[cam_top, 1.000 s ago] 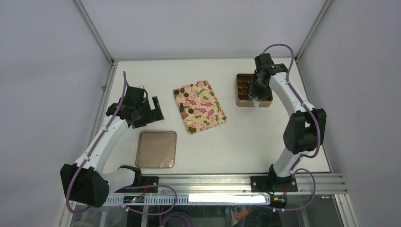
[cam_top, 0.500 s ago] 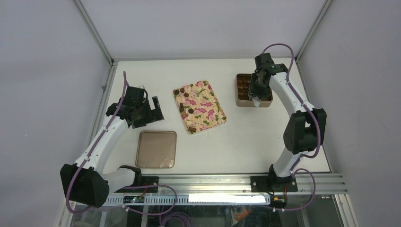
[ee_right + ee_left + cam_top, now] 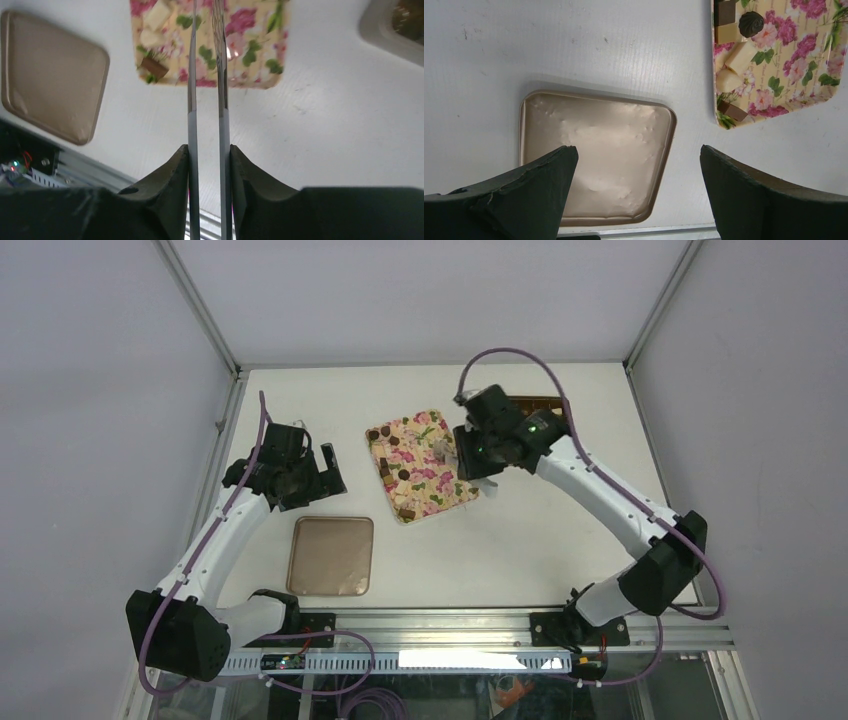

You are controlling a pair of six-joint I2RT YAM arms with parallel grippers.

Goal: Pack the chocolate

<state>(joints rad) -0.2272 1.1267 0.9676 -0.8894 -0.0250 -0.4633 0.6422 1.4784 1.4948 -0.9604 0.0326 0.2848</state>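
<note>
Chocolate pieces, perhaps eight, on one floral tray

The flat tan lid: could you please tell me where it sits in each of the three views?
Top external: the lid lies left of centre, toward the near edge.
Left wrist: lid at lower centre-left.
Right wrist: lid in the upper left corner.
Shared landmark: the floral tray.

fixed top view looks steeply down from above and behind the arm bases, taking in the whole white table. left wrist view faces straight down, close over the tan lid. right wrist view looks down from farther off. all three share the lid and floral tray.
</note>
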